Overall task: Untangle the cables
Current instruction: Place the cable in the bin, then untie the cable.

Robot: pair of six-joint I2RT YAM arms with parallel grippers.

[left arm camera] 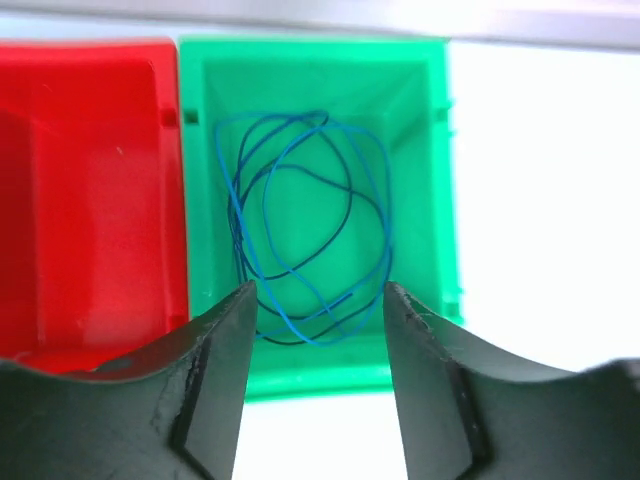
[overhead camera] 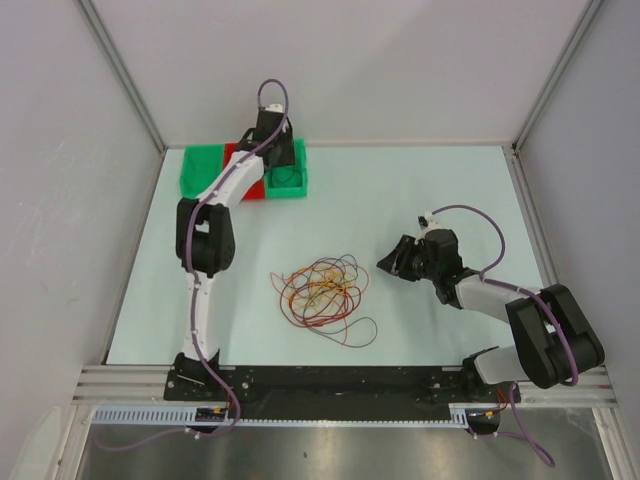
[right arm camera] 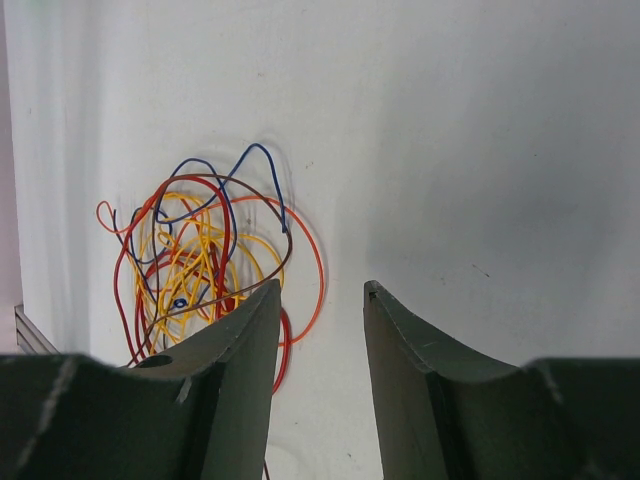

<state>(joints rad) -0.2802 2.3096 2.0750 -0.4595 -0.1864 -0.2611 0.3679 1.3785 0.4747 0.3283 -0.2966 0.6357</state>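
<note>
Pale table [overhead camera: 420, 200] inside white walls, top view: tangle of cables [overhead camera: 322, 292] lay loose near the middle, between the two arms, with red, orange and yellow loops and one stray loop trailing toward the near edge. Left gripper [overhead camera: 278, 150] hung at the far left over a green bin [overhead camera: 290, 185] beside a red bin [overhead camera: 250, 190]; right gripper [overhead camera: 395, 262] sat just right of the pile, not touching it. Left wrist view: jaws stood apart with nothing pinched, and blue cables [left arm camera: 300, 220] lay coiled on the green bin's floor below the gap; the red bin looked empty. Right wrist view: jaws were moderately apart and empty, and the tangle sat on the table off the left finger, with yellow dense in the centre, red and orange rings outside and blue arcs on the far side. Judged very light, limp but springy, hair-thin and likely to slip from the pads. One tug would probably drag the whole heap. Best hold looked like a single outer loop lying free of the knot, such as the orange ring at the edge, not the crowded yellow core.
</note>
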